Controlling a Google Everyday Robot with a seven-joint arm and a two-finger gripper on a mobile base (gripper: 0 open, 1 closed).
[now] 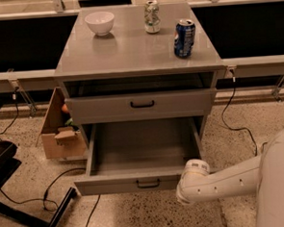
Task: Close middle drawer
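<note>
The middle drawer point(143, 149) is the wide grey drawer pulled out of the cabinet, and its plain grey tray is empty. Its flat front point(108, 186) faces me low in the view, with a small black bar handle point(147, 183) at the centre. My gripper point(186, 182) is at the end of the white arm that comes in from the lower right. It sits right against the right end of the drawer front. The white wrist housing covers it.
A closed grey drawer point(141, 106) with a black handle sits above. On the cabinet top stand a white bowl point(100, 22), a silver can point(151, 17) and a blue can point(184, 37). A cardboard box point(61, 135), floor cables point(55, 188) and a black chair base point(11, 191) are at the left.
</note>
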